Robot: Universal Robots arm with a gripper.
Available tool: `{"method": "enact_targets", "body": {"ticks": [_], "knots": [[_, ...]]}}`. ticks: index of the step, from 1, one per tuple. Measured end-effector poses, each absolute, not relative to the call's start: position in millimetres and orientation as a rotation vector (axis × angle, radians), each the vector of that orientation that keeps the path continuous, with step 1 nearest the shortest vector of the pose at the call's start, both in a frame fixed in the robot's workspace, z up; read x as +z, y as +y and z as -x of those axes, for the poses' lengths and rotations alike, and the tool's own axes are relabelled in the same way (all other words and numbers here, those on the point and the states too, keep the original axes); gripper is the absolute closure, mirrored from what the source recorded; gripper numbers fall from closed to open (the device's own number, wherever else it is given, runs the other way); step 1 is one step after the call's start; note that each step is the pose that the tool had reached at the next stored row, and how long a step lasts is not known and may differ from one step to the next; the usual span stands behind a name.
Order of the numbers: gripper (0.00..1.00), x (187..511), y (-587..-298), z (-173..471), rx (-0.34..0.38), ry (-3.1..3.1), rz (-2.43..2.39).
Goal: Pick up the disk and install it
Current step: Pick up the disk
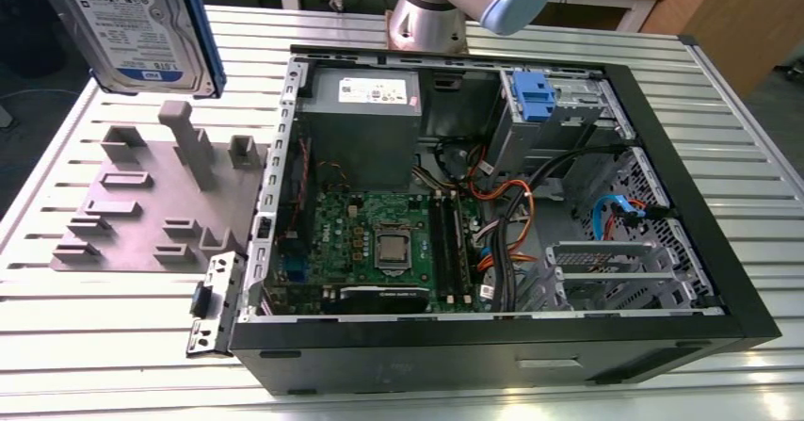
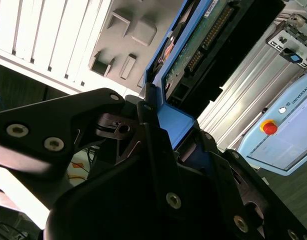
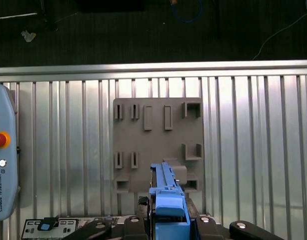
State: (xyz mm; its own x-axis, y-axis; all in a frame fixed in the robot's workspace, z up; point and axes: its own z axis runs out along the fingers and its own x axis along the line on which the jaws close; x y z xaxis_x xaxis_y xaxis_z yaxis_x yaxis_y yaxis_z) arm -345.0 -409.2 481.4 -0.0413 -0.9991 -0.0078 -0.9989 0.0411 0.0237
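Note:
The disk [image 1: 141,35], silver-grey with a white-and-blue label and blue side rails, hangs upright in the air at the exterior view's upper left, above the grey holder block [image 1: 138,204]. In both wrist views my gripper [image 2: 174,131] is shut on the disk's blue-railed edge [image 3: 166,200], with black fingers [image 2: 143,112] on either side. The second wrist view shows the disk's circuit-board side [image 2: 196,47]. The open computer case [image 1: 684,167] lies to the exterior view's right of the holder, with a blue drive bay [image 1: 534,96] at its far corner.
The holder block [image 3: 158,145] has several upright pegs and slots. A small metal bracket [image 1: 214,303] lies beside the case's near left corner. The arm's base [image 1: 434,11] stands behind the case. A light-blue pendant [image 3: 1,170] rests on the slatted table.

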Motion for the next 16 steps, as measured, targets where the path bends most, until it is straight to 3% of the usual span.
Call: {"method": "enact_targets", "body": {"ticks": [16], "knots": [[0.64,481.3,-424.7,325.1,-0.035,-2.259,-2.168]]}}
